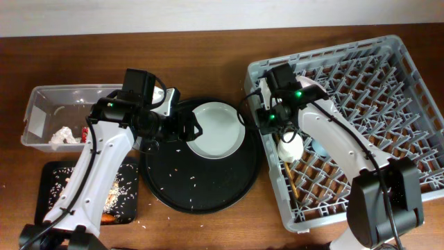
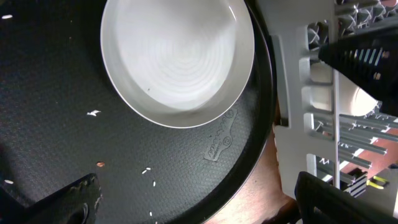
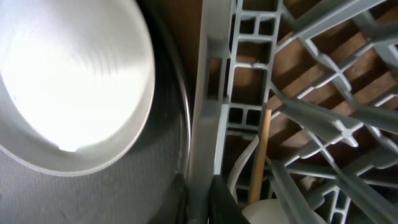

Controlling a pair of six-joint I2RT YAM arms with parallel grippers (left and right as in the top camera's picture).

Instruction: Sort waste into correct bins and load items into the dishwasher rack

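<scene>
The pale grey-green plate (image 1: pixel 216 130) lies on the round black tray (image 1: pixel 180 187). It also shows in the left wrist view (image 2: pixel 177 59) and the right wrist view (image 3: pixel 68 81). My left gripper (image 1: pixel 191 130) is open and empty just left of the plate, over the tray (image 2: pixel 199 199). My right gripper (image 1: pixel 266 123) is closed on the left wall of the grey dishwasher rack (image 1: pixel 388 62), one finger on each side (image 3: pixel 200 186). A cream cup (image 1: pixel 290 147) sits in the rack. The crumpled napkin (image 1: pixel 64 136) lies in the clear tub (image 1: pixel 41 104). Rice and a carrot (image 1: pixel 107 217) lie on the flat black tray (image 1: pixel 55 177).
Wooden chopsticks (image 1: pixel 291 182) lie in the rack beside the cream cup; one shows in the right wrist view (image 3: pixel 260 155). A few rice grains are scattered on the round tray (image 2: pixel 147 169). The rack's wall stands close to the tray's right rim.
</scene>
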